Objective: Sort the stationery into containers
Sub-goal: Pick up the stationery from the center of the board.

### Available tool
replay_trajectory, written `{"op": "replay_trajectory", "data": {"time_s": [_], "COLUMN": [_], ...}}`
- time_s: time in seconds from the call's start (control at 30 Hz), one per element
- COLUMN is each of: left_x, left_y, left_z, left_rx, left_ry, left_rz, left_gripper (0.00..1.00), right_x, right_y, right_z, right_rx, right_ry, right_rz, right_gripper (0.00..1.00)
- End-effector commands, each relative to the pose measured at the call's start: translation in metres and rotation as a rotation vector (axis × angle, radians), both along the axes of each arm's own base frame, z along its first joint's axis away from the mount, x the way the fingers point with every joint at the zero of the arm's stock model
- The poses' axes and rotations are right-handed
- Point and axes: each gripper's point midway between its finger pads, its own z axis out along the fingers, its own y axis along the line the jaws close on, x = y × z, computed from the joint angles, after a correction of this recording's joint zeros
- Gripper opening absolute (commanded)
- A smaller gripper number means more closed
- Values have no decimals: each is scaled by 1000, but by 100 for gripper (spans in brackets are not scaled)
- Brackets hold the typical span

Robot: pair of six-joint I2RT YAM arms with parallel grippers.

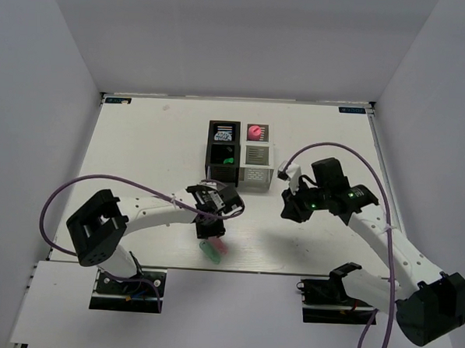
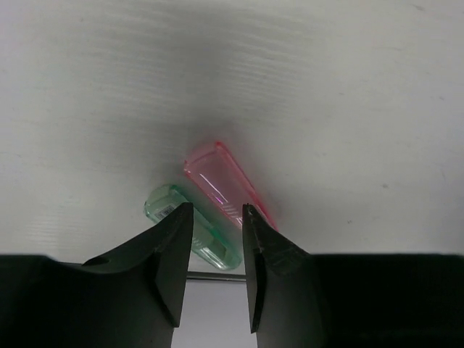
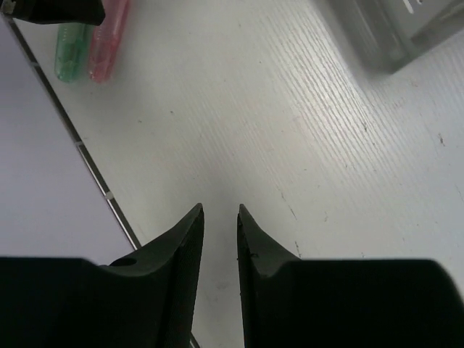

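Overhead view, close wrist views, seemingly sharing capsules (image 2: 221, 181)

Green capsule (image 2: 163, 204) half behind left hand (image 2: 216, 210)

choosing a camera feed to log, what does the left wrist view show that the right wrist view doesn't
Left wrist only: the left hand up close, fingertips slightly apart. Right wrist only: the right hand, fingertips slightly apart, and a corner of the white box. Both: the pink piece and green piece side by side near the table edge.
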Motion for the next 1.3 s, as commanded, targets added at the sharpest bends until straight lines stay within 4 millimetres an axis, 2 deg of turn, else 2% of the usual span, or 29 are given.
{"op": "replay_trajectory", "data": {"time_s": [0.0, 0.07, 0.1, 0.3, 0.47, 0.6, 0.67, 0.7, 0.8, 0.9, 0.93, 0.97, 1.0, 1.03, 1.1, 1.17, 1.23, 1.27], "left_x": [11, 11, 15, 16, 13, 9, 7, 7, 6, -1, -2, -3, -7, -3, -9, -14, -19, -21], "left_y": [-10, -9, -16, -22, -14, -6, -2, -2, -6, -2, 0, 0, 3, -8, -5, -4, -1, -1], "left_z": [1, -7, -7, -22, -39, -48, -52, -53, -56, -62, -59, -58, -66, -60, -65, -67, -72, -73], "left_rx": [-103, -113, -145, -133, -87, -37, -2, 1, 16, 81, 130, 151, 199, 186, 214, 222, 233, 232], "left_ry": [-63, -75, -89, -66, -52, -41, -31, -27, -8, 48, 73, 91, 121, 123, 167, 193, 223, 230], "left_rz": [268, 324, 328, 350, 380, 375, 360, 358, 327, 276, 254, 224, 212, 201, 171, 153, 147, 135], "left_gripper": [44, 46, 48, 53, 53, 59, 53, 44, 42, 51, 54, 56, 57, 57, 57, 52, 42, 26], "right_x": [8, 12, 11, 11, 11, 11, 11, 11, 11, 11, 12, 12, 12, 11, 12, 13, 13, 12], "right_y": [-3, -7, -9, -14, -17, -17, -19, -20, -21, -22, -23, -23, -24, -24, -26, -27, -28, -28], "right_z": [3, 4, 4, 5, 8, 11, 12, 11, 12, 16, 16, 18, 18, 19, 20, 22, 23, 23], "right_rx": [10, 15, 18, 34, 49, 67, 70, 71, 75, 89, 94, 98, 98, 101, 105, 111, 117, 122], "right_ry": [-31, -44, -50, -55, -55, -55, -53, -46, -46, -49, -45, -50, -52, -54, -58, -62, -65, -68], "right_rz": [-51, -72, -78, -85, -92, -95, -102, -106, -110, -112, -121, -122, -123, -122, -130, -139, -140, -138], "right_gripper": [29, 29, 29, 29, 30, 30, 30, 30, 30, 30, 30, 30, 30, 30, 30, 30, 30, 30]}}
